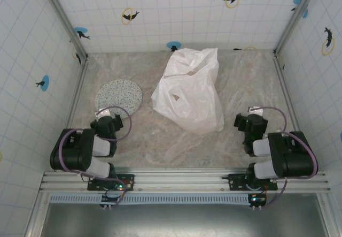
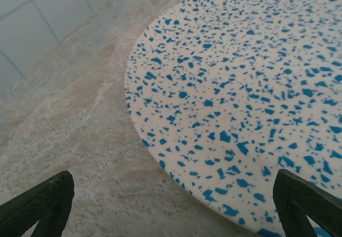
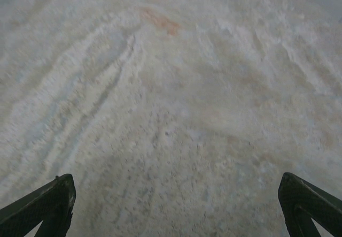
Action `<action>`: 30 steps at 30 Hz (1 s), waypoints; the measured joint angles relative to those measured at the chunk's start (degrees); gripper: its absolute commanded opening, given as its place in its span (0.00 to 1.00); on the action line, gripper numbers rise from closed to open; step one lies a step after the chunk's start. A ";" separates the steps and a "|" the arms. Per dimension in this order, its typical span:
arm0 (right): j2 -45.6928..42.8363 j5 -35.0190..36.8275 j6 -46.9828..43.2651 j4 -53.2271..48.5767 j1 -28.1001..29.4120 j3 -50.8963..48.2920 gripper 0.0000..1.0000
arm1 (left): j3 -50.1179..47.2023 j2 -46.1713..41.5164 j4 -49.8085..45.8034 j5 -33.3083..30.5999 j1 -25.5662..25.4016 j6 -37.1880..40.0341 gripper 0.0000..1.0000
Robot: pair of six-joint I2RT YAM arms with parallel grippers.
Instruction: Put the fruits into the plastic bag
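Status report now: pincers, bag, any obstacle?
Left pincer and right pincer open, empty. Plastic bag crumpled mid-table, apart from both. Speckled plate just before left pincer.

plastic bag was translucent white; plate cream with blue speckles; table beige marbled; fingers black.

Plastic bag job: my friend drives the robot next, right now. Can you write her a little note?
Left tool: open, holding nothing, at the near edge of the round white plate with blue speckles.
Right tool: open, holding nothing, over the marbled beige table.
Large crumpled translucent white plastic bag: lying mid-table towards the back, apart from both tools.
Done: cannot tell; the wrinkled plastic hides its contents.
Left: check the bag for the fruits first.
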 measured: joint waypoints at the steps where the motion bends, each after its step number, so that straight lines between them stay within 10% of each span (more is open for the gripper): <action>1: 0.44 -0.46 -0.02 1.97 -0.20 -0.42 1.00 | -0.28 0.00 1.36 1.57 0.50 0.02 0.97; 30: 5.75 -4.92 -0.48 18.53 -1.11 -4.63 1.00 | -4.72 1.66 14.32 11.65 1.77 0.44 0.98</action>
